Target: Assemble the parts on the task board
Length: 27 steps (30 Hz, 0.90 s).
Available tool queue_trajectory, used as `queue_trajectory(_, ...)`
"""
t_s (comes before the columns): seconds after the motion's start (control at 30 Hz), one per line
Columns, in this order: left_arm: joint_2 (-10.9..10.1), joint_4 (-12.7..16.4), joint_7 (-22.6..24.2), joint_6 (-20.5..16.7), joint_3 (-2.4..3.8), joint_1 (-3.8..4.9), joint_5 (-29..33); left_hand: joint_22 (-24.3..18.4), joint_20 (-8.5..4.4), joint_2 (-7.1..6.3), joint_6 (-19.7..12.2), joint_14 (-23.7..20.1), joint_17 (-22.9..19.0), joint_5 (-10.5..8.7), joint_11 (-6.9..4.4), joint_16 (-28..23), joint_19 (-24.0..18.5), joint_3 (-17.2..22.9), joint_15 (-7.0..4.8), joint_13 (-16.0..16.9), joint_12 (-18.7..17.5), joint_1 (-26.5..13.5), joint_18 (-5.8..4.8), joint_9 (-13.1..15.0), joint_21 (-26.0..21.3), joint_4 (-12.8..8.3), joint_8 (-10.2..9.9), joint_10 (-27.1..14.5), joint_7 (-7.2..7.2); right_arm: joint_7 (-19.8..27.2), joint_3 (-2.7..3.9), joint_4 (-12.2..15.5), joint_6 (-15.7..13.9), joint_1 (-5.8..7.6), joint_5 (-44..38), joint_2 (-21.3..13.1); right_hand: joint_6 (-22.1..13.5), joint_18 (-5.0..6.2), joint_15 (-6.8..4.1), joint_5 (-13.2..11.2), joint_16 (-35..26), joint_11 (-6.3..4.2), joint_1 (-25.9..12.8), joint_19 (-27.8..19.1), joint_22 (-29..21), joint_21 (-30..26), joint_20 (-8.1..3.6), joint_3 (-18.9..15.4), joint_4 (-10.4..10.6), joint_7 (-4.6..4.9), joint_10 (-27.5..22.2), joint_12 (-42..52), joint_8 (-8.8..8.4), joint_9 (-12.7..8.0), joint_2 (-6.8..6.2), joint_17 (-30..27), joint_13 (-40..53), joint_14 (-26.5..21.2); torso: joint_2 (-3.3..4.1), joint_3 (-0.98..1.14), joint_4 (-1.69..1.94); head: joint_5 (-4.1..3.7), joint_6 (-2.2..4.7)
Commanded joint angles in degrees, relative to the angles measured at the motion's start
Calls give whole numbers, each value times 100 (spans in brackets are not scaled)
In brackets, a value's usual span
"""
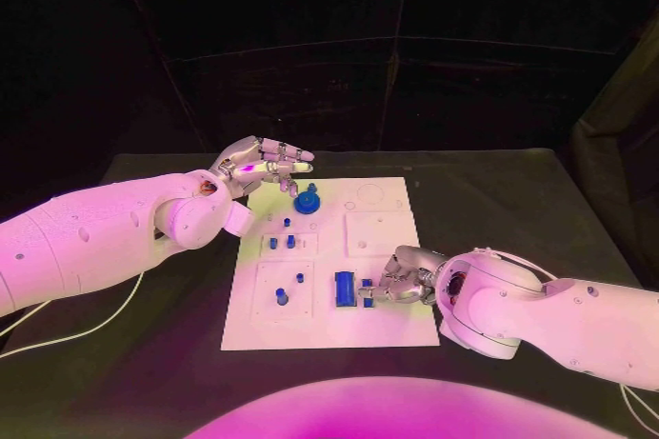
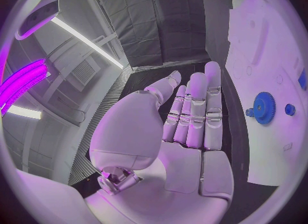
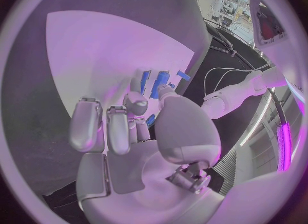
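Blue parts (image 1: 345, 288) look small, rigid, light; pinch their sides with fingertips. Your right hand (image 1: 408, 276) curls above them, grip unclear; left hand (image 1: 258, 166) spread, empty.

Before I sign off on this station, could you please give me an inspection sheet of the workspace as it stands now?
Surface: black table, bearing the white task board in its middle.
Job's things: blue gear standing near the board's far end; small blue pegs mid-board; blue block and more small blue parts near the right hand.
Clutter: nothing seen.
Hands: left hand raised by the board's far left corner, fingers extended, holding nothing; right hand raised above a small blue part on the board, grip cannot be told.
Cables: white cable lying on the table beneath the left arm.
Surroundings: dark panels behind the table.
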Motion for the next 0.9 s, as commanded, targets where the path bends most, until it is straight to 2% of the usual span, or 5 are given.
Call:
queue_trajectory(0.03, 9, 0, 27, 55, 4, 10, 27, -6, -7, 23, -48, -23, -9, -10, 2, -25, -51, -31, 3, -9, 30, 7, 70, -4, -31, -8, 26, -22, -6, 103, 2, -41, -126, 6, -143, -79, 29, -102, -42, 65, 10, -1, 70, 23, 6, 32, 6, -63, -32, 0, 40, -37, -35, 12, 54, 329, -2, 364, -5, -4, 3, -13, 15)
queue_trajectory(0.37, 14, -29, 176, -83, 4, 8, 152, -30, 12, 8, -60, -62, -31, -11, 7, -33, -80, -107, 23, -6, 57, -104, 63, -2, -67, 62, 45, -35, -12, 2478, 7, -477, -470, 171, 1548, -319, -765, 307, 205, 58, -1506, 302, 1056, -1031, -2455, -1497, 211, -246, -517, 357, -1140, -2337, -549, -219, -20, -1540, -1722, -179, -68, -32, 6, -71, 143)
queue_trajectory(0.6, 63, -225, 408, -251, 3, 6, 858, -429, 117, -52, -64, -886, -478, -5, 5, -873, -750, -404, 112, -14, 118, -270, 40, 9, -717, 213, 151, -112, -89, 4836, 9, -1474, -283, 469, 4340, -126, -1108, 452, 684, -300, -4838, 771, 1927, -2412, -4649, -3897, 645, -81, -974, 757, -2220, -4014, -920, -524, 123, -4270, -3180, -1851, -242, -96, -42, -136, 337)
queue_trajectory(0.77, 156, -522, 654, -357, 2, -11, 1283, -1165, 385, -22, -147, -1511, -1279, 10, 98, -2451, -1692, -609, 401, -84, -185, -320, -47, -20, -1768, 340, 64, -83, -168, 5823, 26, -2608, -70, 555, 5686, 296, -1199, 368, 1208, -500, -6566, 1058, 1962, -3288, -5473, -5360, 1074, -100, -1226, 798, -2370, -4701, -1335, -938, 168, -5444, -4254, -3070, -363, -109, -90, -165, 667)
queue_trajectory(0.9, 272, -761, 812, -484, 2, -37, 1475, -1616, 590, -5, -190, -1800, -1683, -15, 287, -3238, -2269, -762, 652, -87, -536, -305, -85, -26, -2366, 387, -66, -189, -301, 6115, 100, -3303, -36, 572, 6122, 635, -1086, 503, 1310, -538, -7463, 1166, 1737, -3174, -6052, -6279, 1359, -228, -1528, 909, -2194, -5218, -1580, -1387, 359, -6412, -5210, -2834, -418, -107, -88, -202, 857)
